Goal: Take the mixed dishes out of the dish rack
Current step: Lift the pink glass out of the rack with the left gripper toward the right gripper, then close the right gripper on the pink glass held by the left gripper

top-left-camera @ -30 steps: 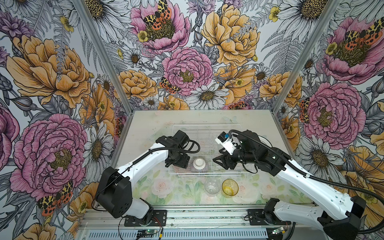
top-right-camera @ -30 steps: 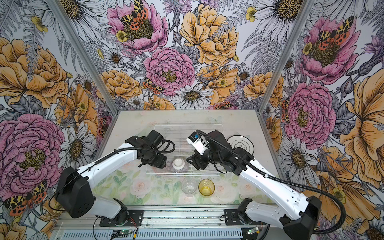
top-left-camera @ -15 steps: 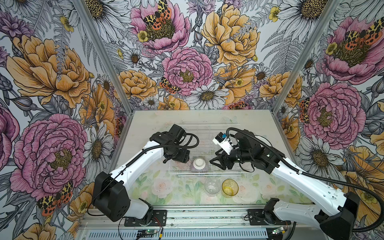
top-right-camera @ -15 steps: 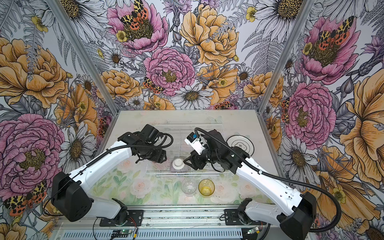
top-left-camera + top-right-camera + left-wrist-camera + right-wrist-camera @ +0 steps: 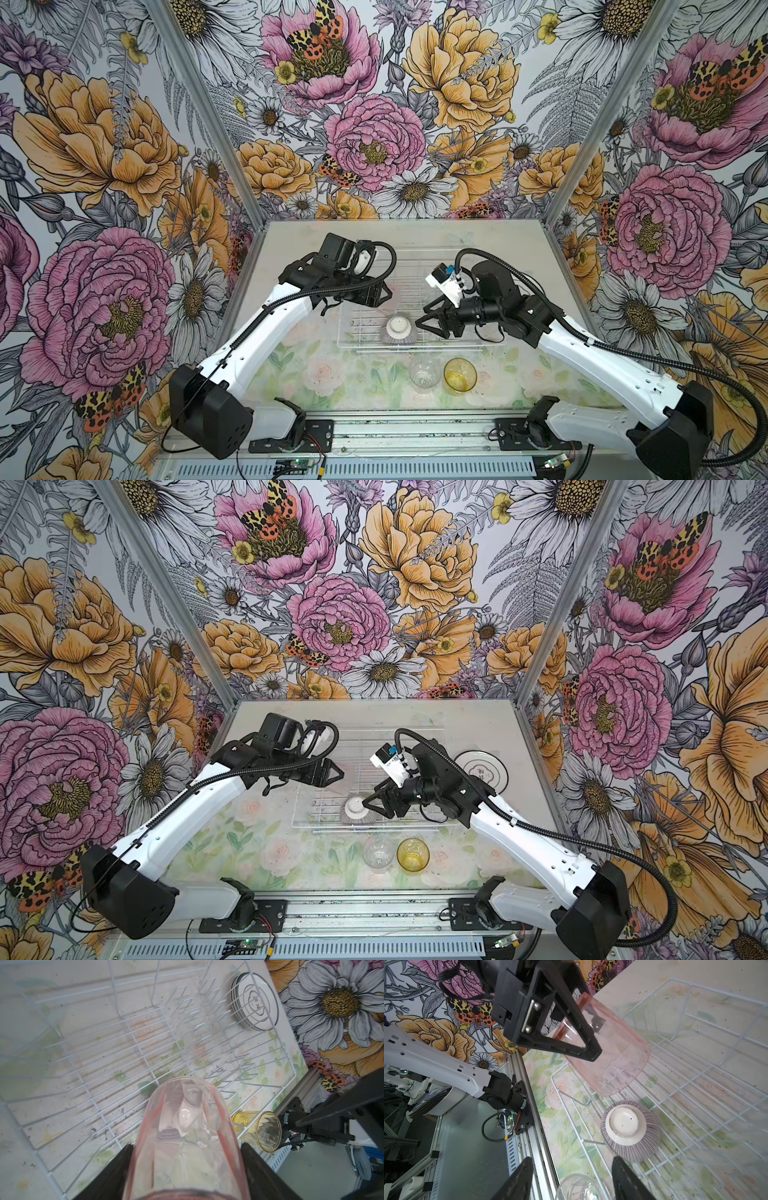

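Dish rack (image 5: 409,270) of white wire sits mid-bench, its upright prongs on its right half.

Just in front of its near rim, outside it on the bench (image 5: 311,365), the clear tumbler (image 5: 424,372) and the amber tumbler (image 5: 460,375) stand side by side, mouths up, close but apart; the amber one is to the right.

Inside the rack, against the near rim, the striped bowl (image 5: 399,329) lies upside down with its white foot up. Just to its right the right tool (image 5: 428,322) hangs low over the wires, its jaws spread with nothing between them. In the right wrist view (image 5: 572,1160) the bowl (image 5: 630,1130) lies beyond the fingertips; whether one tip brushes it is hard to tell from above.

Farther in, over the rack's left middle, the left tool (image 5: 380,295) is clenched around the pink tumbler (image 5: 612,1059). It grips the tumbler near the thick base and holds it tilted, off the wires, mouth pointing away from the wrist. The left wrist view shows a black finger pressed on each side of the glass (image 5: 187,1118).

Past the rack's right wall, toward its far end, the plates (image 5: 484,769) lie in a flat stack on the bench, outside the rack, partly hidden by the right arm.
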Available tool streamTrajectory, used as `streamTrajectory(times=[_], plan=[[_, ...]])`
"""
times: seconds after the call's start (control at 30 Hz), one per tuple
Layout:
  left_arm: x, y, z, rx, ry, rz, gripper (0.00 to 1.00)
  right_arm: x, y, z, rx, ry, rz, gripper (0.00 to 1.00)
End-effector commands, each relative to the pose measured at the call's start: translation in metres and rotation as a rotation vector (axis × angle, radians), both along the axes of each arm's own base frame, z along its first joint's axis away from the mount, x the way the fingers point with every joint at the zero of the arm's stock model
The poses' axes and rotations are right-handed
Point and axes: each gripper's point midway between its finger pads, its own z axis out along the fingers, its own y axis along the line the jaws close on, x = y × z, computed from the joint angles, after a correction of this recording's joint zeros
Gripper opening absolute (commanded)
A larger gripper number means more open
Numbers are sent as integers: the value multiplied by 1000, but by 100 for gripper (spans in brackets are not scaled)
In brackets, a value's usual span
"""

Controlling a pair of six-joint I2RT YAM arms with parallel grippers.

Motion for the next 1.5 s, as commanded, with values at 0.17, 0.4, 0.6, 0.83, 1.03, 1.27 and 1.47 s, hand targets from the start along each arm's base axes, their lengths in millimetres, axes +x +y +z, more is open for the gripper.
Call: streamTrajectory(times=[0.17, 0.4, 0.6, 0.83, 1.03, 1.27, 1.47], plan=[[0, -38, 65, -329, -124, -150, 59, 11, 0, 24, 124, -50, -32, 61], [-6, -46, 78, -444, -127, -204, 58, 23, -14, 36, 218, -88, -89, 60], [-9, -51, 84, -512, -127, -236, 58, 24, -14, 57, 327, -123, -65, 58], [-12, -57, 93, -584, -136, -274, 57, 27, -5, 69, 398, -130, -20, 55], [-10, -62, 95, -630, -131, -293, 57, 29, -1, 78, 439, -142, 4, 52], [-13, -71, 101, -685, -126, -338, 57, 30, 2, 84, 467, -149, 20, 46], [-16, -82, 102, -710, -113, -371, 56, 33, 5, 91, 504, -153, 38, 41]])
